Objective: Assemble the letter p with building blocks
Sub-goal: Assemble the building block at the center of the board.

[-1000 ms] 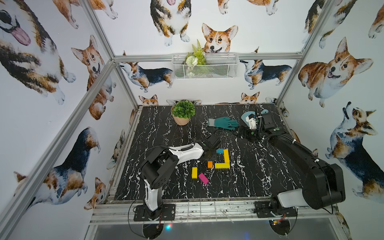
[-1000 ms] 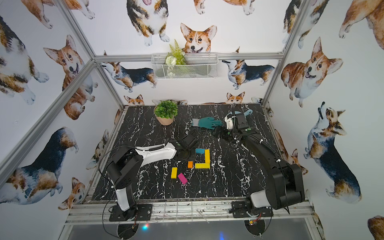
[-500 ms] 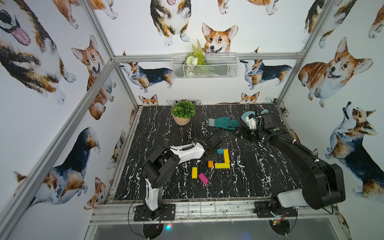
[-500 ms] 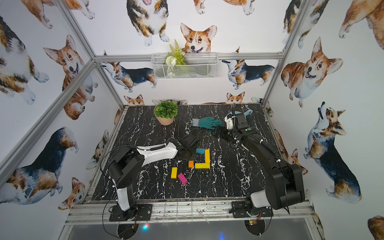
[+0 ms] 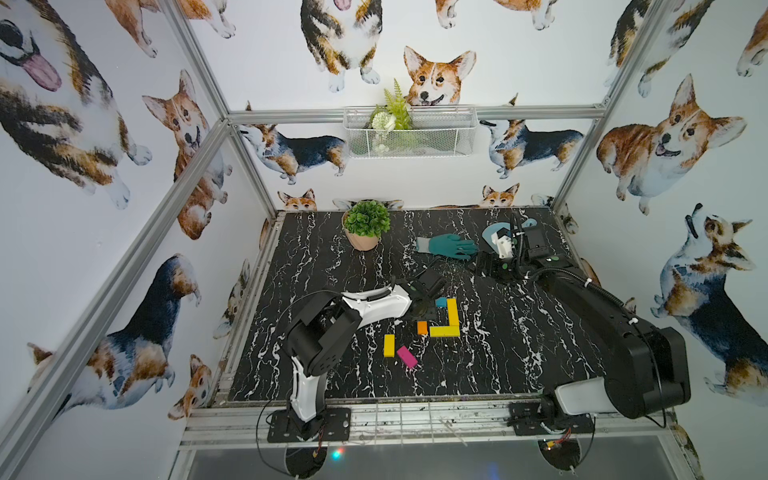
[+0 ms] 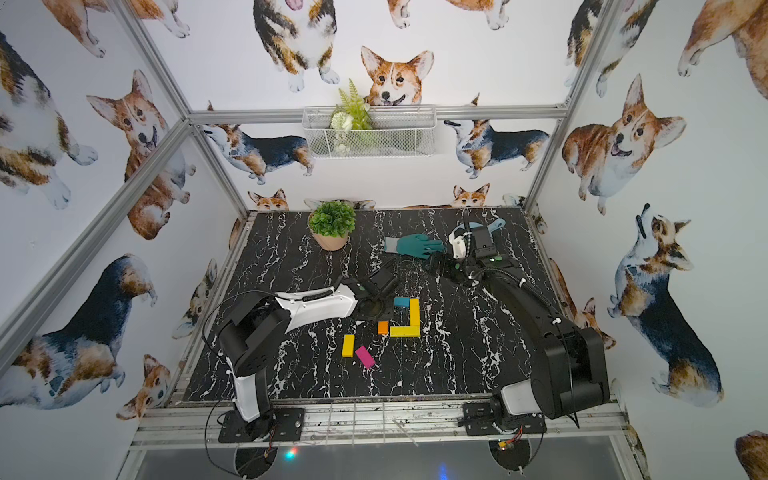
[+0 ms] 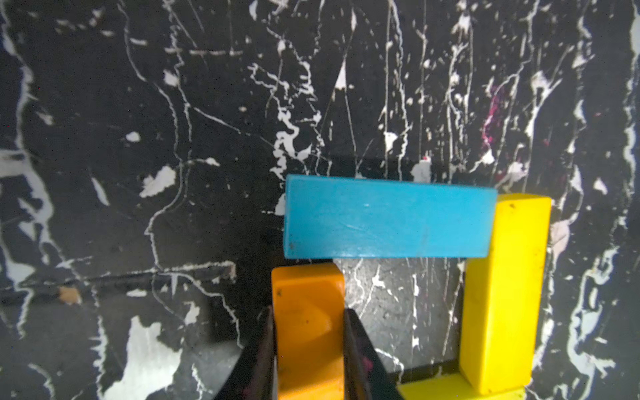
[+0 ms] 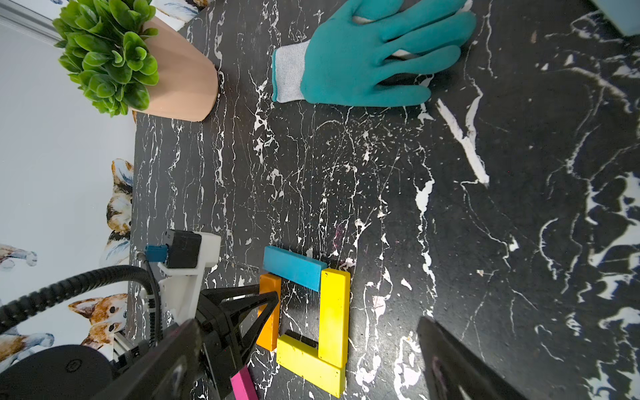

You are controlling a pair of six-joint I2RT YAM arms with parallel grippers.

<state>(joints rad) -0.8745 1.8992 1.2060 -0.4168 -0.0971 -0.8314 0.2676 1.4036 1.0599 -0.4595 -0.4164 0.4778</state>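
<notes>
flat orange bar (image 7: 307, 287) in left claw (image 7: 308, 317)

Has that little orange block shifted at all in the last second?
Yes, slightly. The orange block sits closer to the yellow block lying beside it than before, with the left gripper shut on it.

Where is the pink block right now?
In both top views the magenta block lies flat on the black marble table, beside the lone yellow block, nearer the front edge than the orange block.
</notes>
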